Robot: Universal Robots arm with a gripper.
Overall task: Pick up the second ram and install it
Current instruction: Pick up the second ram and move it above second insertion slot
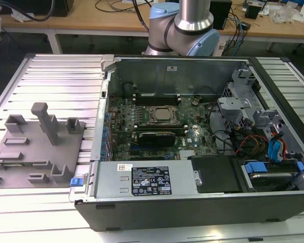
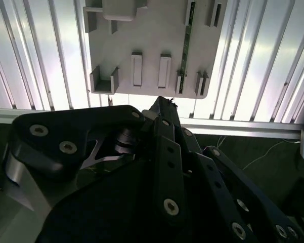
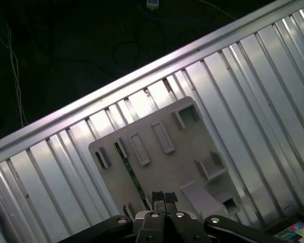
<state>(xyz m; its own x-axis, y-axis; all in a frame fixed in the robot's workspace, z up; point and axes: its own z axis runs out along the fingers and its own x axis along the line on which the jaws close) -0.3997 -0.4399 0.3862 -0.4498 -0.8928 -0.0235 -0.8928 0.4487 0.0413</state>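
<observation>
The second ram [image 2: 188,38] is a thin green stick standing on edge in a slot of the grey holder tray [image 2: 152,45]. In the first wrist view the ram [image 3: 130,172] runs across the tray [image 3: 162,167] towards my fingertips. My gripper [image 3: 163,196] hangs well above the tray, its black fingers pressed together with nothing between them. Its tip [image 2: 162,104] sits just short of the tray's edge in the second wrist view. In the exterior view the tray [image 1: 20,157] lies on the ribbed table, on the exterior view's left.
The open computer case [image 1: 253,66] stands to the right of the tray in the exterior view. Inside are the CPU socket [image 1: 159,115], long black memory slots [image 1: 157,97] and a power supply [image 1: 146,179]. The arm's base [image 1: 184,25] rises behind the case. Dark floor with cables [image 3: 66,45] lies past the table edge.
</observation>
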